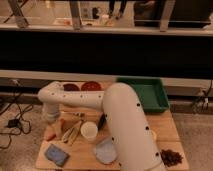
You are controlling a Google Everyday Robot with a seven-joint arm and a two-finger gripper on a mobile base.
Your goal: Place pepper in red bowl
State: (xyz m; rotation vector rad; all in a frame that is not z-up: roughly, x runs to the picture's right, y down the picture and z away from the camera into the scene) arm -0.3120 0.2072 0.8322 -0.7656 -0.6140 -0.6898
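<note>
Gripper (50,120): low over left end of table (167,125), just above pepper (49,134), likely posed for pick-up; grip state cannot be told. Arm (125,125): stretched across table centre to reach that corner. Tray (150,94): back right, outside likely path. Red bowl (91,86): back edge, well apart from pepper, awaiting delivery. Pepper: flat at left edge, apparently not yet lifted.
</note>
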